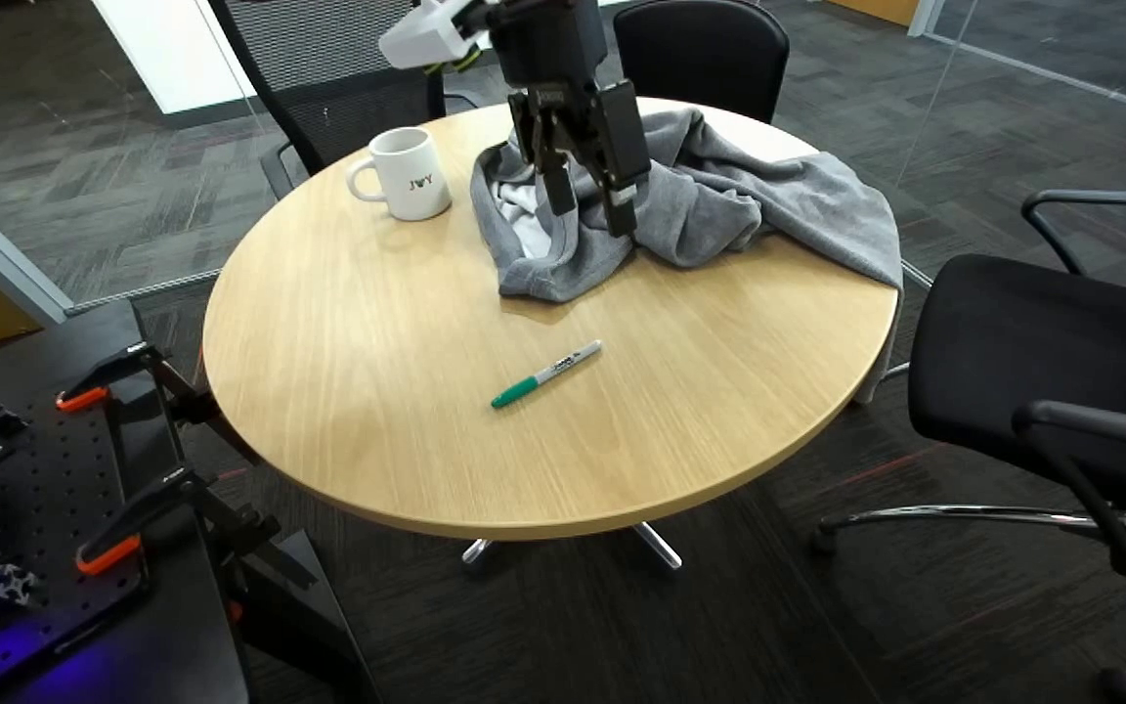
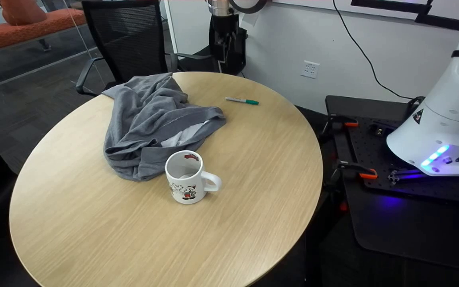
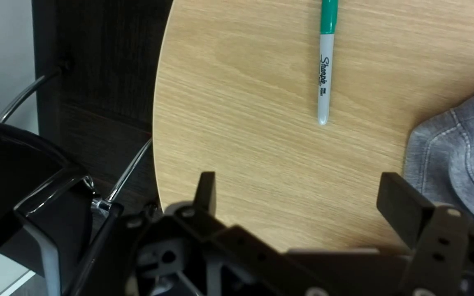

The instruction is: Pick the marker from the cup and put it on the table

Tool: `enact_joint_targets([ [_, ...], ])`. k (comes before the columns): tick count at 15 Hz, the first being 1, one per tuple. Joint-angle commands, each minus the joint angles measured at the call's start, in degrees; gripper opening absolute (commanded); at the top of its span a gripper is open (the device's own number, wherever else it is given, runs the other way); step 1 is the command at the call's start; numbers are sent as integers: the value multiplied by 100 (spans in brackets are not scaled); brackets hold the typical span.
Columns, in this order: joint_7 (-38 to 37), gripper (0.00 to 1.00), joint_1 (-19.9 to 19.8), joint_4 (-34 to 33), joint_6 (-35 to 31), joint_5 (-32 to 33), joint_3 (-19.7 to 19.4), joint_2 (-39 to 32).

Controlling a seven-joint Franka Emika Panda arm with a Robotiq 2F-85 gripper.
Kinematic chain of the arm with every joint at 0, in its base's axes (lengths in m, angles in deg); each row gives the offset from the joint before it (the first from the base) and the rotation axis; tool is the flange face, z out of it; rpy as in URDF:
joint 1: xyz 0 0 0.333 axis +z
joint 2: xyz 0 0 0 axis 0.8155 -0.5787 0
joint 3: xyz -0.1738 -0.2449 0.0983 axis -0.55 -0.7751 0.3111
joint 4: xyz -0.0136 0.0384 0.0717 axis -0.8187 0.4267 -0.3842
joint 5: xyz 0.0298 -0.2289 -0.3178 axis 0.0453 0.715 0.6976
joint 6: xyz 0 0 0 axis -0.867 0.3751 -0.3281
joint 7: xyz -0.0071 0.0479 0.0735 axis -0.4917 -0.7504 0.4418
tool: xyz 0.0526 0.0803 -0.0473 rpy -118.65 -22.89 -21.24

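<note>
The marker, grey-white with a green cap, lies flat on the round table. It shows in both exterior views (image 1: 546, 374) (image 2: 242, 101) and at the top of the wrist view (image 3: 326, 61). The white cup (image 1: 411, 176) stands upright on the table, apart from the marker; in an exterior view (image 2: 184, 185) I see into it and no marker is in it. It is out of the wrist view. My gripper (image 3: 298, 181) is open and empty above the table, its fingers wide apart. The marker lies beyond the fingertips, not between them. The gripper shows in both exterior views (image 1: 590, 207) (image 2: 222, 52).
A crumpled grey cloth (image 1: 690, 210) lies on the table (image 1: 358, 411) between cup and marker, also at the right of the wrist view (image 3: 463, 144). One end hangs over the edge. Black chairs (image 1: 1061, 362) stand around. The robot's base (image 2: 440, 131) is on a black stand (image 2: 412, 223).
</note>
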Motion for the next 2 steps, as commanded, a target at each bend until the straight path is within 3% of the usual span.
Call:
enact_joint_targets([
  [1, -32, 100, -118, -16, 26, 60, 120, 9],
  [2, -32, 100, -118, -13, 22, 60, 120, 9],
])
